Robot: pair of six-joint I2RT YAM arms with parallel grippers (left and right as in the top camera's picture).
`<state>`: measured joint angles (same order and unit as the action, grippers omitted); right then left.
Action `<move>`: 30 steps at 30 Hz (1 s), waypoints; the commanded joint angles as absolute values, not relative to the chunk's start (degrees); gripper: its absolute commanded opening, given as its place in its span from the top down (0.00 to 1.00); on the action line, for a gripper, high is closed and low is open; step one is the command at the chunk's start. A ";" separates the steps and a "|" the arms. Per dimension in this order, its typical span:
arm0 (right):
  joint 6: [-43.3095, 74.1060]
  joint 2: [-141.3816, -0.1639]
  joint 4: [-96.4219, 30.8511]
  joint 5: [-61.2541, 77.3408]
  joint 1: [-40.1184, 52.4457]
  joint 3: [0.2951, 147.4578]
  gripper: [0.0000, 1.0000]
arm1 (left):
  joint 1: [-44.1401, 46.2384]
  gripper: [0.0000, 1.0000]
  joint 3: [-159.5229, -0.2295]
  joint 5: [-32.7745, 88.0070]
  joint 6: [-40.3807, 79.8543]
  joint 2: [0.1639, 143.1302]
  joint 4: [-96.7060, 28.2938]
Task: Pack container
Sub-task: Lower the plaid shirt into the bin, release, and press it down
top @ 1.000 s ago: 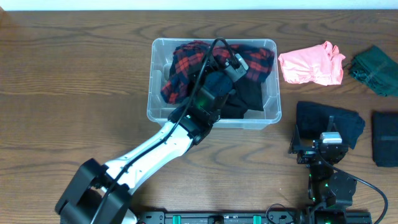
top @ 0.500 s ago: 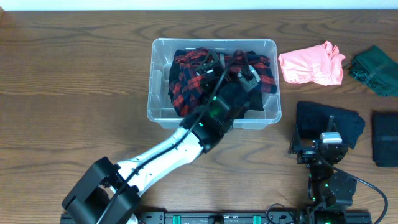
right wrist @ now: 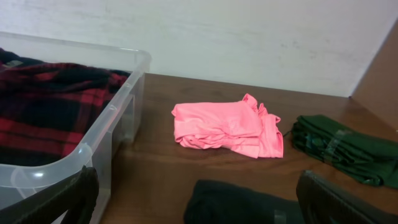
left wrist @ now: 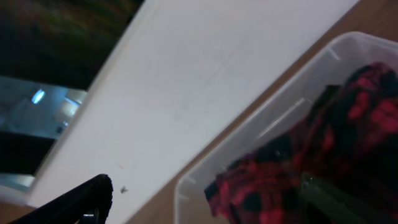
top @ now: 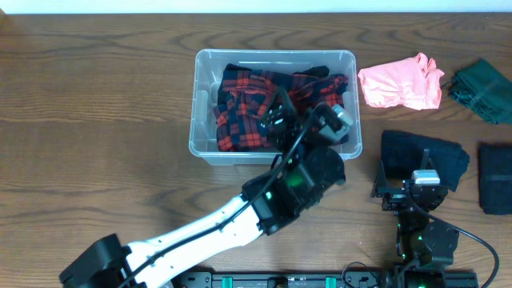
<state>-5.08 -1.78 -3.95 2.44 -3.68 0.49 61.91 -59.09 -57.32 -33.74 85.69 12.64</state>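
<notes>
The clear container (top: 204, 120) stands at the middle back of the table, and a red and black plaid garment (top: 244, 108) lies spread inside it. My left gripper (top: 308, 120) hangs open above the tub's front right part, holding nothing. In the left wrist view the plaid garment (left wrist: 298, 168) and the container rim (left wrist: 249, 155) lie below the open left gripper (left wrist: 205, 205). My right gripper (top: 418, 178) rests open at the front right, by a dark navy garment (top: 428, 152). In the right wrist view the right gripper (right wrist: 199, 208) holds nothing.
A pink garment (top: 400, 82) lies right of the container, with a dark green one (top: 484, 90) beyond it. Another dark folded piece (top: 496, 178) sits at the table's right edge. The right wrist view shows the pink garment (right wrist: 227, 127), the green garment (right wrist: 342, 149) and the container wall (right wrist: 93, 143).
The left gripper opened and let go of the plaid garment, which now lies spread in the container. The left arm swung to the right and lifted. The right arm stayed still.
</notes>
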 commanded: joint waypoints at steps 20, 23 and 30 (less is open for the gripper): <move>-5.65 -1.48 -4.10 1.89 -4.05 0.32 0.01 | 39.20 0.06 -84.99 -11.94 -1.56 84.99 -29.58; -5.65 -1.50 -4.10 1.89 -4.05 0.32 0.01 | 35.66 0.06 -84.99 -7.84 -1.58 86.26 -31.24; -5.65 -1.50 -4.10 1.89 -4.05 0.32 0.01 | 31.73 0.06 -84.99 -3.18 -1.65 93.41 -29.19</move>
<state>-5.08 -1.78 -3.97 2.33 -3.68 0.49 32.34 -84.33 -6.72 -2.33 90.11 -30.02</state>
